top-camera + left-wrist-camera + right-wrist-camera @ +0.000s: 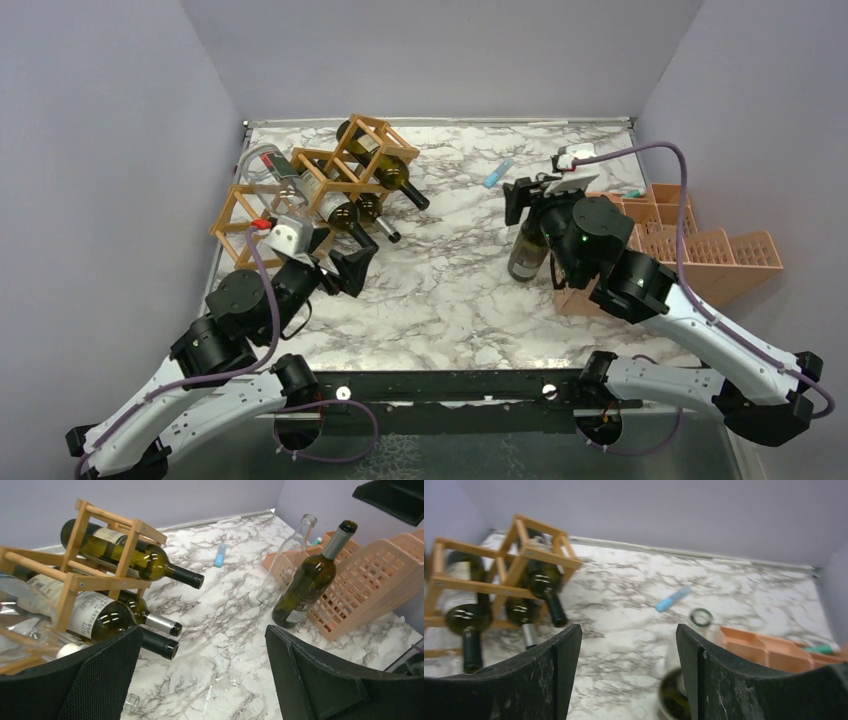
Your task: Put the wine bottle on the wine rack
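Top external: right gripper (pixel 522 205) is hovering, jaws apart, just above the upright wine bottle (pixel 526 255), right of centre. Wine rack (pixel 310 190) is lying upper left.

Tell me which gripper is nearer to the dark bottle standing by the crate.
Right. The right gripper hangs open close above the dark bottle; the left gripper is across the table, beside the wine rack.

The marble table (pixel 450 290) is supporting the wine rack (pixel 100 582) at rear left, a pink crate (pixel 735 255) at right, the wine bottle (pixel 305 587) and a clear bottle (pixel 287 562) standing beside the crate, and a blue tube (pixel 498 173) lying apart.
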Robot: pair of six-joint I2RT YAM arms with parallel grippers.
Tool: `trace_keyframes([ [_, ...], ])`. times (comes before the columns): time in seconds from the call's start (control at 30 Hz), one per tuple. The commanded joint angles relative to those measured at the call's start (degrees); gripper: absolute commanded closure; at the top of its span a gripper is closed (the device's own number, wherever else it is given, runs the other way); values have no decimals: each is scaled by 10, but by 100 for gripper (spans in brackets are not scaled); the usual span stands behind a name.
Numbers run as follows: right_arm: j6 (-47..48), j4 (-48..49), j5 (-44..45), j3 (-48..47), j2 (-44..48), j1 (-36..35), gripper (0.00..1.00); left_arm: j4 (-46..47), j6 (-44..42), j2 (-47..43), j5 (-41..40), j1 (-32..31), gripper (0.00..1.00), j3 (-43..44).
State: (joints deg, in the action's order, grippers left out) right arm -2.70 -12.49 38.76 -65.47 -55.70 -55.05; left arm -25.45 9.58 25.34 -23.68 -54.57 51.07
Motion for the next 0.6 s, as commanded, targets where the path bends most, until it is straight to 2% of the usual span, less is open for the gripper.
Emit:
trace_keyframes([
  [0.0,-36,-138,182,-11,13,-1,29,69,-9,9,46,-2,1,-41],
  [0.1,-116,-232,205,-29,12,-1,29,107,-2,23,60,-2,1,-66],
  [0.2,-158,-276,201,-26,8,-1,29,139,4,45,93,-2,1,-81],
  [0.37,-180,-287,183,-19,-10,5,29,147,16,89,126,-2,1,-79],
  [0.57,-156,-233,130,-1,-34,44,29,154,33,97,145,-2,1,-86],
])
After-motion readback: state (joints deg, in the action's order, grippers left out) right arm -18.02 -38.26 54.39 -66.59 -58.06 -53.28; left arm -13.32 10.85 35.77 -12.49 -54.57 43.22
